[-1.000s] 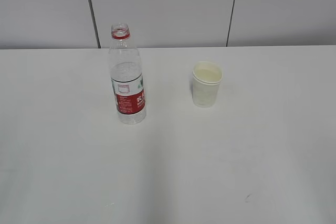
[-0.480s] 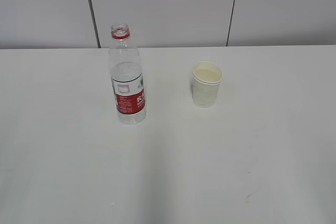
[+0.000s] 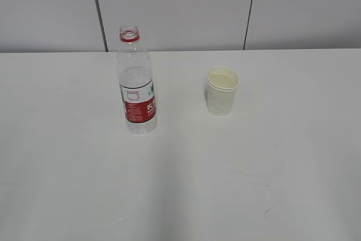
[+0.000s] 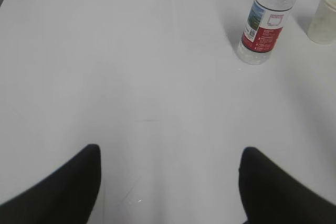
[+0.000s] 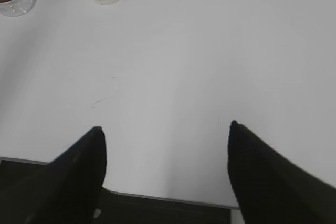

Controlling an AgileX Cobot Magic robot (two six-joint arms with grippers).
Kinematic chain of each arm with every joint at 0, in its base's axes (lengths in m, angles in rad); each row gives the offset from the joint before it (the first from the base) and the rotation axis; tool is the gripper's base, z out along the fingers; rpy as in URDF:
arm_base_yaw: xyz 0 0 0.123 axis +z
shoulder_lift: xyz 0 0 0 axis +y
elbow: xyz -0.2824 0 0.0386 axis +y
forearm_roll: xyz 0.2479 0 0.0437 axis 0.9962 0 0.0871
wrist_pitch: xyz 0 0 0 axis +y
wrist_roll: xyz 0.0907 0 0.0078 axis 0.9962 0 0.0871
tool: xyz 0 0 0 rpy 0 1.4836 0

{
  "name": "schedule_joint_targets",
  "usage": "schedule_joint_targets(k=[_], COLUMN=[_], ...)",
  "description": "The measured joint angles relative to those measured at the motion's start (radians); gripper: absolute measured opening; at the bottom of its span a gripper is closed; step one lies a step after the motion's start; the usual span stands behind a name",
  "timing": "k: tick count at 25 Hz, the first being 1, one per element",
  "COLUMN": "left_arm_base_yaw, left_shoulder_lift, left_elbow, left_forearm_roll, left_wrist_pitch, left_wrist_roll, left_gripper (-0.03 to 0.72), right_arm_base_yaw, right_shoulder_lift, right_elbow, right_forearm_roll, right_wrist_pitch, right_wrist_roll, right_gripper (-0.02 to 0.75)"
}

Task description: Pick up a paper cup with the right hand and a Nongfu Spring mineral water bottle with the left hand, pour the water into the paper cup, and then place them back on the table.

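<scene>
Neither arm is seen in the exterior view; only the wrist views show them. In the left wrist view the left gripper is held with its fingers spread wide over bare counter, nothing between them. The right gripper is likewise spread and empty, held at the counter's near edge.

The Nongfu Spring mineral water bottle stands upright and uncapped on the counter, left of the paper cup and apart from it. Chinese characters are seen on its red label but cannot be read clearly. Grey wall panels are seen behind.
</scene>
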Motion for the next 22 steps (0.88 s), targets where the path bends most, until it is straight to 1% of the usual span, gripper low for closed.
schedule_joint_targets(k=[22], left_arm_base_yaw=[0.0], left_shoulder_lift=[0.0], left_elbow=[0.0], left_forearm_roll=[0.0], left_wrist_pitch=[0.0], left_wrist_roll=[0.0], left_gripper=[0.502], right_arm_base_yaw=[0.002], right_shoulder_lift=[0.0], right_elbow=[0.0], right_forearm_roll=[0.0], right_wrist_pitch=[-0.002], right_wrist_roll=[0.001], right_gripper=[0.536])
